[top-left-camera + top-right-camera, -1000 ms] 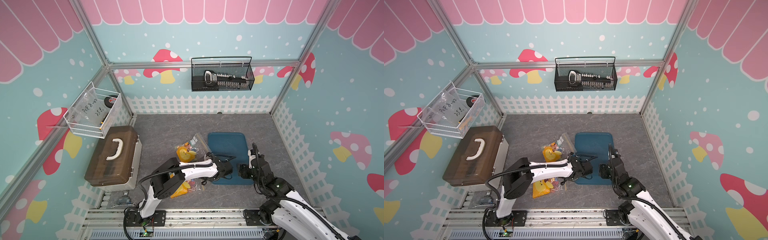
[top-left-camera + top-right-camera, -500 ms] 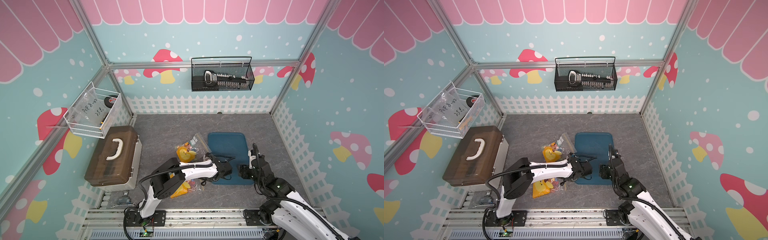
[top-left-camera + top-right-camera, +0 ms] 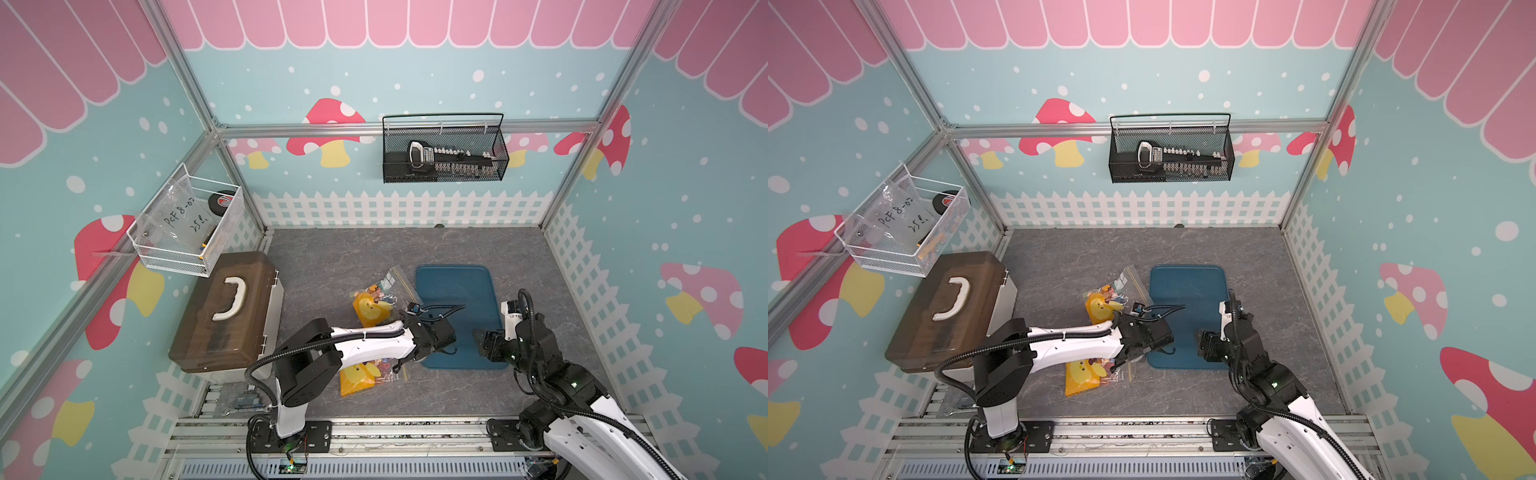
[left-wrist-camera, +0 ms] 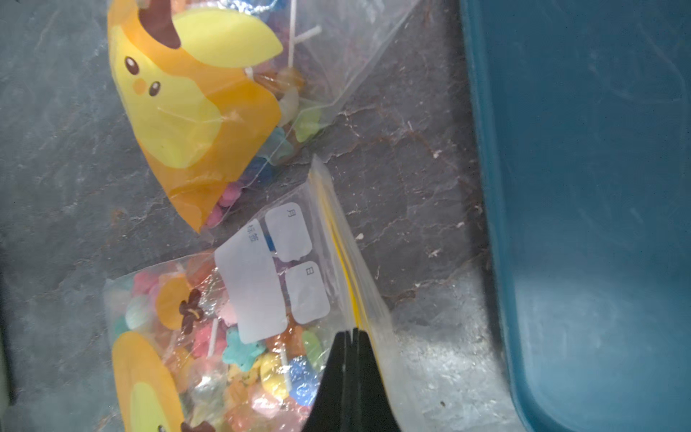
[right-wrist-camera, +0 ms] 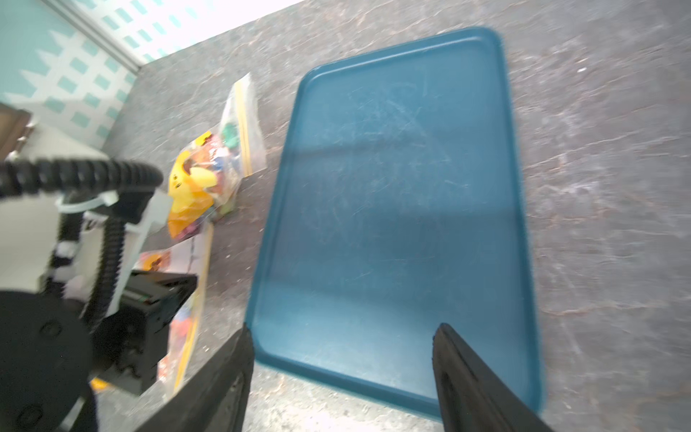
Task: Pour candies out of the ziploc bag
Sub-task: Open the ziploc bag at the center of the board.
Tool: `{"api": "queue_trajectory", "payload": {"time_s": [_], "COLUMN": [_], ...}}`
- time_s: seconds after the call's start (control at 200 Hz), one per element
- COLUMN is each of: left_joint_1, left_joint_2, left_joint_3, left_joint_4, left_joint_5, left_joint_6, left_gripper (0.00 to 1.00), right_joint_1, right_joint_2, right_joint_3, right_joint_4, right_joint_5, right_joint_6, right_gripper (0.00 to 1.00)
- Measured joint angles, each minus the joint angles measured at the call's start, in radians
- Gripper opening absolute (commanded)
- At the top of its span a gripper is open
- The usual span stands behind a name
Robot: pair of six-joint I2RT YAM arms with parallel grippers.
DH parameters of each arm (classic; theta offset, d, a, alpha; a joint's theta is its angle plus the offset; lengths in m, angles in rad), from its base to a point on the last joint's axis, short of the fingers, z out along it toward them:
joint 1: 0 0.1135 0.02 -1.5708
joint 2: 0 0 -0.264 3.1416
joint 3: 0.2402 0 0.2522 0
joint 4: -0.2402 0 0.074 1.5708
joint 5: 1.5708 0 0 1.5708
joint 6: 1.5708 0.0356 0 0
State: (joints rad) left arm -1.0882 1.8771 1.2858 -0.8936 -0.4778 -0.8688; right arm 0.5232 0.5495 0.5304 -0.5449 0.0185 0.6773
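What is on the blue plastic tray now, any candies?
Empty: the rectangular blue plastic tray shows only bare surface; the colourful lollipop candies sit inside clear zip bags beside it.

ziploc bag (image 4: 258,284): clear glossy plastic, crinkled
candies (image 4: 239,349): glossy, translucent
tray (image 5: 404,187): blue plastic, matt, finely scratched
tabletop (image 4: 404,168): grey stone-look, matt, veined
black basket (image 3: 399,170): metal wire mesh, matt

The left arm (image 3: 374,347) hides much of the nearer ziploc bag (image 3: 357,380) in both top views.
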Motion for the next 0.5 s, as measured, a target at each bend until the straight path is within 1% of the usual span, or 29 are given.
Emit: {"api": "queue_trajectory", "payload": {"time_s": [0.205,0.27,0.36,0.5], "left_joint_1": [0.023,0.029,0.034,0.046], "left_joint_2": [-0.068,-0.098,-0.136,-0.182], "left_joint_3": [-0.098,-0.127,-0.159,-0.207], "left_joint_4": [0.108,0.139,0.182,0.245], "left_joint_5": [0.048,0.062,0.079,0.111], "left_joint_6": [0.020,0.021,0.028,0.036], "left_gripper": [0.00,0.00,0.00,0.00], "right_joint_1": [0.000,0.000,0.000,0.000], "right_joint_2": [0.040,0.060,0.103,0.193], "right_joint_3": [-0.060,-0.086,-0.107,-0.129], "right_joint_4": [0.132,0.186,0.248,0.363], "right_joint_5": [-0.253,-0.328,-0.404,-0.489], "right_joint_6": [-0.011,-0.010,-0.001,0.032], "right_gripper": [0.71,0.69,0.65,0.58]}}
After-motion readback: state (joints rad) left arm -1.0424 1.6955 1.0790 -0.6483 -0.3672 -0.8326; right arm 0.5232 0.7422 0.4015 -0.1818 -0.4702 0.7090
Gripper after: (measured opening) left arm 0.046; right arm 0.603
